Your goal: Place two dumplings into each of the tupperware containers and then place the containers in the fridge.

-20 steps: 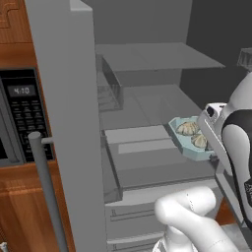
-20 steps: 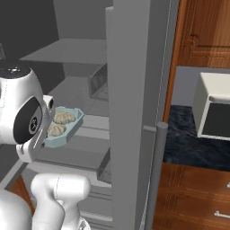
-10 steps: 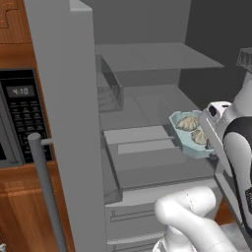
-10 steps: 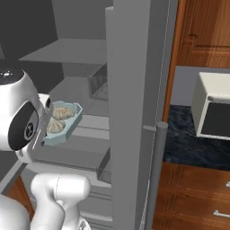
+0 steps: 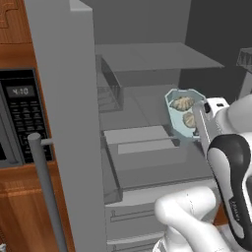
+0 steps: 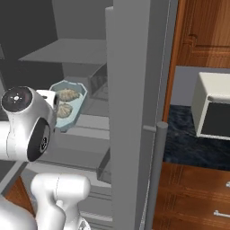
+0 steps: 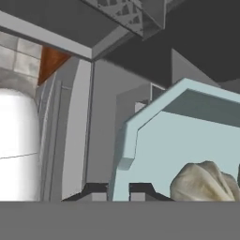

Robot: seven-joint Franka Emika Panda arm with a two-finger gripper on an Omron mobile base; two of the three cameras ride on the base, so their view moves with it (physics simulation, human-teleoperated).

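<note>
Readable writing: the microwave (image 5: 19, 118) display at the left shows "4:10"; the button labels below it are too small to be made out. Small, unreadable lettering is seen on the arm's black panel.

Surroundings: the fridge (image 5: 147, 162) stands open, its grey door (image 5: 64, 123) with a long bar handle (image 5: 47, 192) swung out at the left of the left base view. In the right base view the other door (image 6: 134, 112) and its handle (image 6: 155, 175) stand between the camera and much of the interior. A white box-shaped appliance (image 6: 213, 112) is seen on a dark speckled counter (image 6: 179, 141), with wood cabinets (image 6: 202, 40) above.

Task object: a pale-blue container (image 5: 183, 114), oblong with cut corners and a flared rim, is held tilted in the air in front of the fridge shelves (image 5: 152, 56). Two crinkled beige dumplings (image 5: 183, 103) lie inside it.

Gripper (image 7: 118, 192): the fingers are closed tight on the container's rim, one tip on each side of the wall in the hand view.
</note>
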